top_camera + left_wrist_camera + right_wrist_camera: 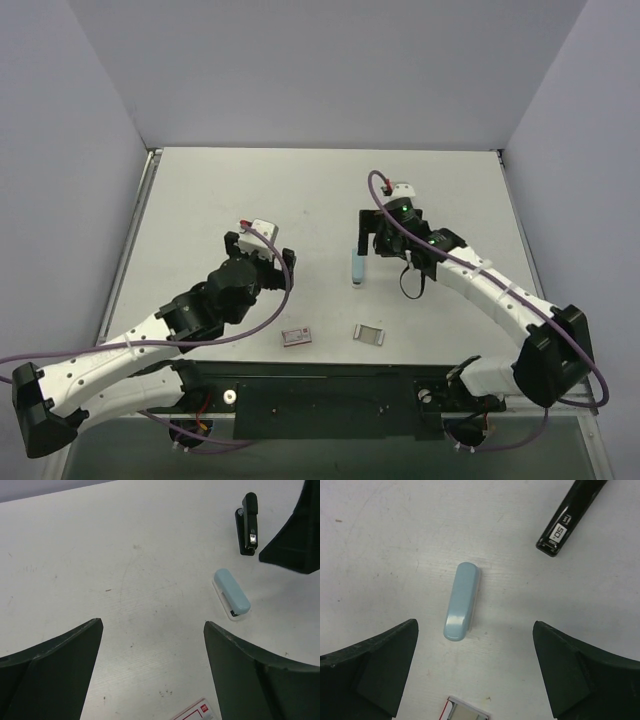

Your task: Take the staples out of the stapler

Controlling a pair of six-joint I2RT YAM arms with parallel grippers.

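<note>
A light blue stapler (356, 268) lies closed on the table, also in the left wrist view (232, 594) and the right wrist view (461, 601). A black stapler (359, 232) lies just beyond it (248, 524) (572, 512). My right gripper (390, 245) (474, 624) is open and empty, hovering above the light blue stapler. My left gripper (260, 250) (153, 624) is open and empty over bare table, left of the staplers. No staples show in any view.
A small red-and-white box (297, 335) (197, 712) lies near the front edge. A second small box, open (370, 334) (465, 712), lies to its right. Walls enclose the table on three sides.
</note>
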